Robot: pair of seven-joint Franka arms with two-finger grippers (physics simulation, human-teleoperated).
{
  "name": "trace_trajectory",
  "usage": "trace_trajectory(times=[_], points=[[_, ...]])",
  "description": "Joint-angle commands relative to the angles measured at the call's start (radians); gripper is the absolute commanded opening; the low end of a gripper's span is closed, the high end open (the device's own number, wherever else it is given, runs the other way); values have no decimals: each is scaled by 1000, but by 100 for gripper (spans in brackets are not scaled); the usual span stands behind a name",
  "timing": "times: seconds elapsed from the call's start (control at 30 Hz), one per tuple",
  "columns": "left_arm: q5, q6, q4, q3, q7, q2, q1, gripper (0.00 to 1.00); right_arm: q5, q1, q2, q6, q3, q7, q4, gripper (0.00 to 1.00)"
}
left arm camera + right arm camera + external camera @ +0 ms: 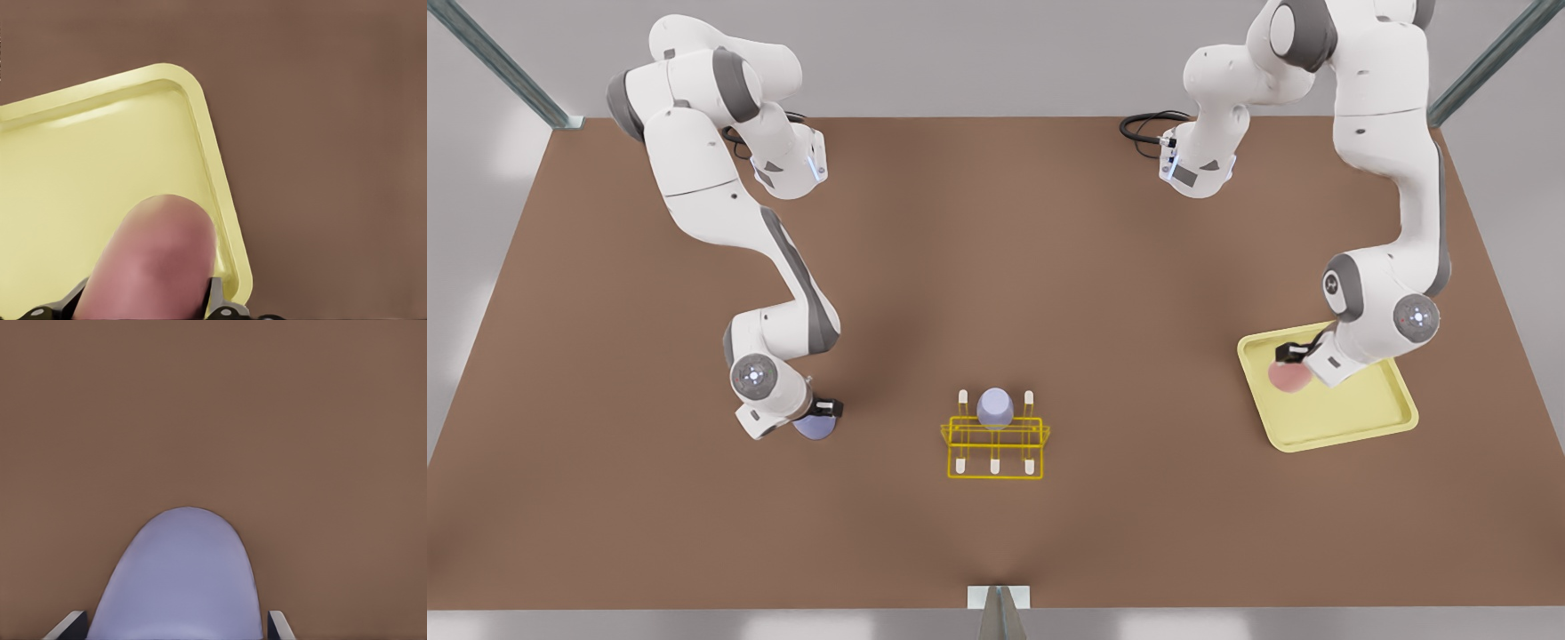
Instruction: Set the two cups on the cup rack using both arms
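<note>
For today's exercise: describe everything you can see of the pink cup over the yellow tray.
The pink cup is small, plain, tapered and handleless, matte pale pink with a rounded closed end. It sits between the fingers of the left gripper, which press on its two sides. It is over the corner of the tray nearest the rack; whether it touches the tray floor cannot be told.

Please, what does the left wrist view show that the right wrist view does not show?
Left wrist view alone: the pink cup between the left claw fingers, over the tray, near its corner. Right wrist view alone: a lavender cup between the right claw fingers, with bare table beyond it. Both share: the brown table, and a claw closed on one cup.
</note>
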Motion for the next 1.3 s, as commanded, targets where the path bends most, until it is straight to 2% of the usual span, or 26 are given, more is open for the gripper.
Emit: trace_trajectory(times=[0.0,0.03,0.1,0.2,0.23,0.27,0.33,0.37,0.47,0.63,0.8,0.9,1.07,1.27], points=[[-75,-184,60,1,-264,-6,-46,83,0,1,1,1,2,23,1,100],[-72,-264,184,-2,-428,49,-86,83,0,2,4,1,2,23,1,100],[-77,-433,445,-98,-655,166,-93,83,2,2,7,1,2,23,2,100],[-75,-473,792,-273,-1020,327,-96,83,0,1,8,1,2,23,2,100],[-75,-468,818,-344,-1112,336,-95,83,0,1,8,1,2,23,1,100],[-118,-468,847,-370,-1164,339,-96,83,0,1,8,1,2,23,1,100],[-173,-465,910,-370,-1187,385,-132,83,0,-1,7,1,2,20,2,87],[-179,-442,973,-370,-1212,431,-152,83,0,-1,7,-1,2,17,2,85],[-193,-243,980,-370,-1269,471,-190,83,0,-3,7,-1,2,11,7,84],[-189,-200,979,-367,-1232,477,-172,83,-1,-3,7,-5,2,10,21,84],[-209,135,979,-384,-1230,561,-175,83,-1,-3,2,-7,5,10,36,84],[-215,234,1000,-405,-1227,607,-172,84,28,-3,-2,-4,11,8,59,84],[-215,264,1020,-467,-1226,641,-172,84,82,-4,-39,7,94,6,116,84],[-207,175,1022,-468,-1217,638,-172,84,137,-4,-44,28,178,-3,206,84]])
